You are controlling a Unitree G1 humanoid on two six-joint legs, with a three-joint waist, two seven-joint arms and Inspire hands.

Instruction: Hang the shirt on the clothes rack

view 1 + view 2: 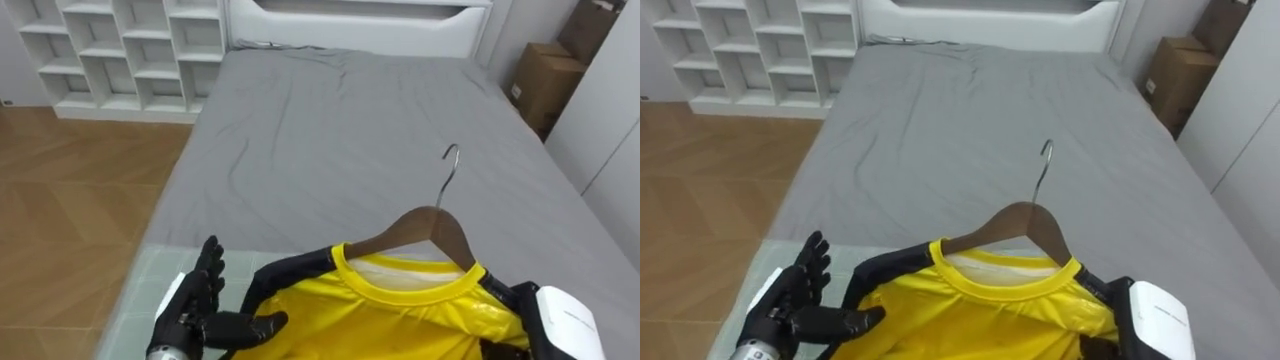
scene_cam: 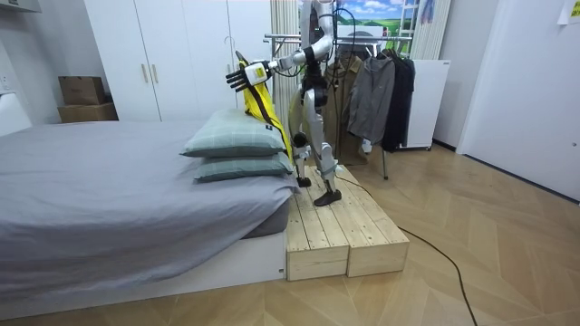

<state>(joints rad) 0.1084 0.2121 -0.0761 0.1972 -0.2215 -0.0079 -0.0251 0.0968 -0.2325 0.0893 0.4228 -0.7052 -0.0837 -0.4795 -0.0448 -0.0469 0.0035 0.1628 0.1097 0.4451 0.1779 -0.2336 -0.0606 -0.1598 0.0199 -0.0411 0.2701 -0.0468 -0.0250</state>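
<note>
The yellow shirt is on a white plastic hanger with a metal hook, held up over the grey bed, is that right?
Not quite. The hanger is brown wood, not white plastic, as the left eye view shows. The rest holds: the yellow shirt is on it, it has a metal hook, and it is held up over the grey bed.

1. This is a bedroom in a home: a wide bed (image 2: pixel 109 190) under a grey sheet, with a white headboard (image 1: pixel 360 25) and two stacked pillows (image 2: pixel 237 145).
2. White wardrobe doors (image 2: pixel 172 54) line the wall behind the bed, and a white cubby shelf (image 1: pixel 130 50) stands near the headboard.
3. A clothes rack (image 2: pixel 362 41) hung with dark garments (image 2: pixel 381 95) stands beyond the pillows.
4. The floor (image 2: pixel 507 235) is wood-patterned, and cardboard boxes (image 1: pixel 545 80) sit against a wall.
</note>
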